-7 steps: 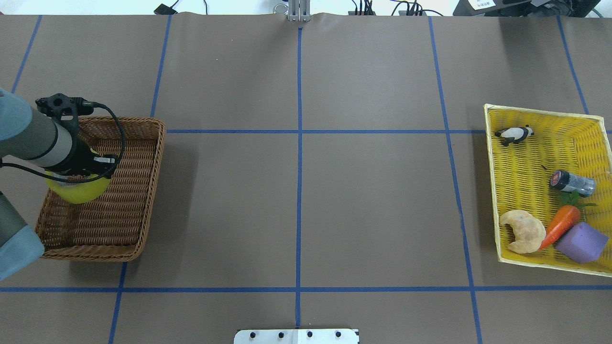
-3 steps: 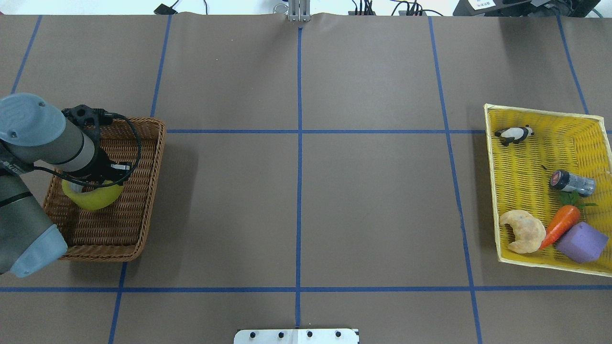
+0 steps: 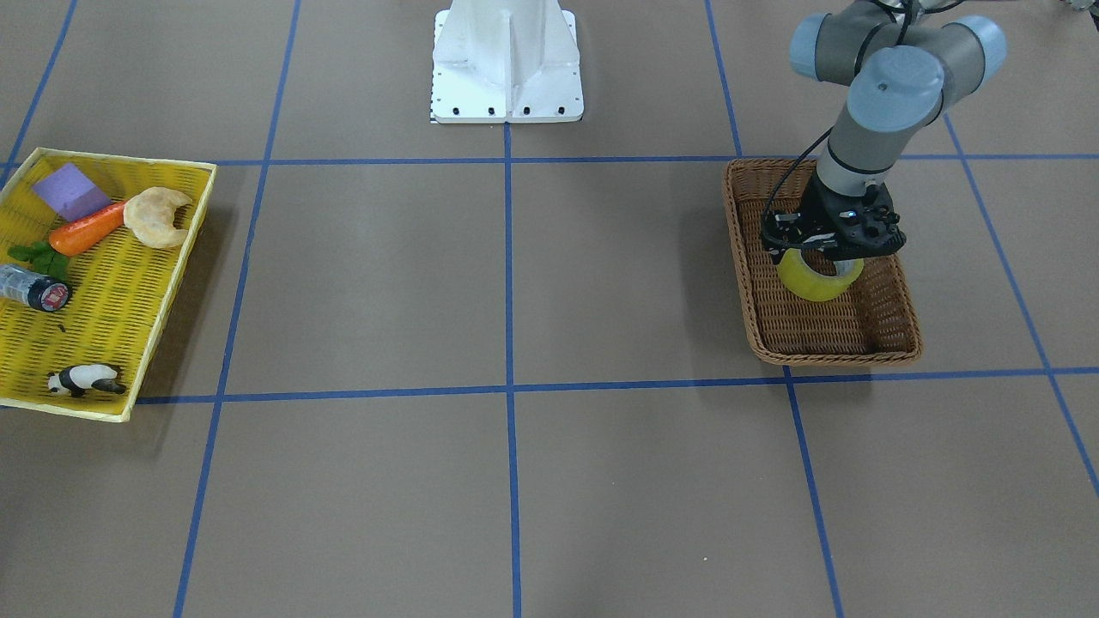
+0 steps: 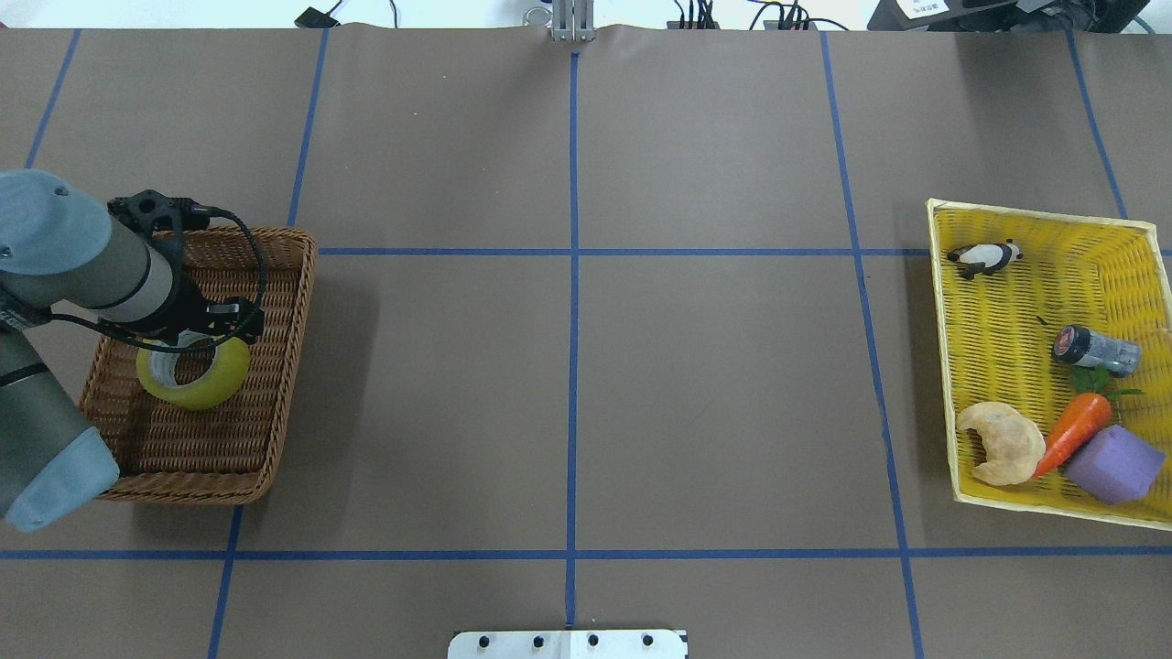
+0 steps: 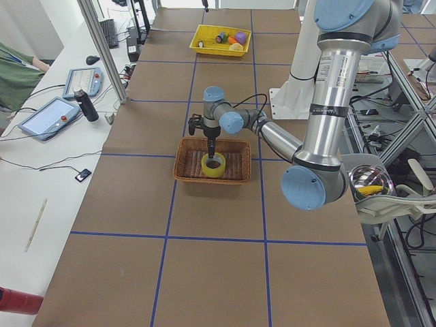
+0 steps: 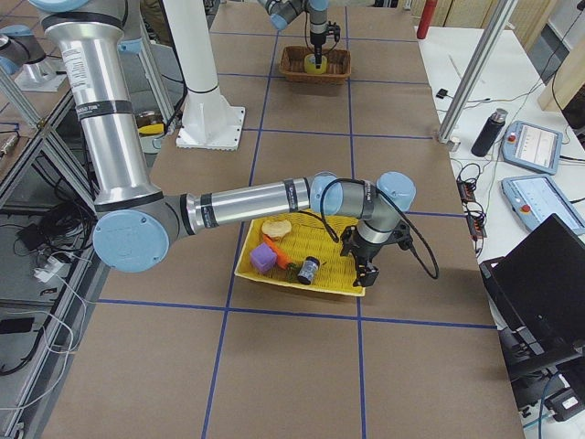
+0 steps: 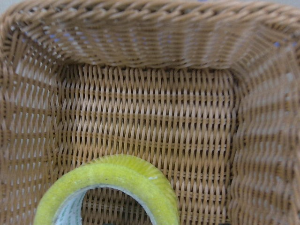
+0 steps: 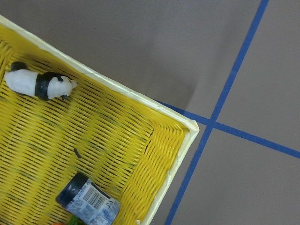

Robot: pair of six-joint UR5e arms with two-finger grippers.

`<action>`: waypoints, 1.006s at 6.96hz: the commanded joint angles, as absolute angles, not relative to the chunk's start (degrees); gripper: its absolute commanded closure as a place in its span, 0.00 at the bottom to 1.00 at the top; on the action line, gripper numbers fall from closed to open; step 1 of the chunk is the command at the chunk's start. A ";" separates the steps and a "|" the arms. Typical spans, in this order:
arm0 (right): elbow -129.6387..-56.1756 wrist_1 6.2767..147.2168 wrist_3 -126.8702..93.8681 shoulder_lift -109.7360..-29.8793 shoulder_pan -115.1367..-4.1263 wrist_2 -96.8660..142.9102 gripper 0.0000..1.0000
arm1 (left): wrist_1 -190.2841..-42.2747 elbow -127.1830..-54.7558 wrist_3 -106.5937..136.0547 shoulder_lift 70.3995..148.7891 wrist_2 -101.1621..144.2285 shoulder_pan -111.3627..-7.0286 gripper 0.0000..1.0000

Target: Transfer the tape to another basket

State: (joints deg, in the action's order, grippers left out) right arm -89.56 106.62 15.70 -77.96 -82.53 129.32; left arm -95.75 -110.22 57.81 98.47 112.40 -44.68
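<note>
Tilted now, yellow tape [image 4: 207, 396] ring shows whitish core inside woven basket [image 4: 203, 441].

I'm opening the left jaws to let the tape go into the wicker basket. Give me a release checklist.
1. Tape inside the basket walls: ok.
2. Left gripper holding the tape: no, the jaws are opening, the roll is tilted under them.
3. Tape touching the basket floor: cannot tell.
4. Nothing else on the floor shown in the left wrist view: ok.
5. Right gripper far off, beside the yellow tray: ok; open or shut, cannot tell.
</note>
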 commanded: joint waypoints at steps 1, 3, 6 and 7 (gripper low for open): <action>-89.30 106.61 14.51 -77.78 -83.75 129.90 0.00 | -85.85 -114.85 43.88 98.17 114.68 -55.92 0.01; -89.30 104.35 8.01 -77.86 -83.94 129.90 0.00 | -84.20 -108.69 24.00 98.00 123.17 -75.67 0.01; -86.94 90.58 7.56 -86.10 -86.20 129.99 0.00 | -85.08 -91.89 -3.30 98.09 126.12 -89.54 0.01; -86.75 88.18 7.47 -88.48 -87.35 130.51 0.00 | -85.08 -90.80 -2.99 97.39 126.12 -89.73 0.01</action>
State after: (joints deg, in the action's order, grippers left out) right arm -87.61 92.48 7.60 -85.16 -85.92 130.09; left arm -84.99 -93.91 -0.03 97.92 125.92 -88.02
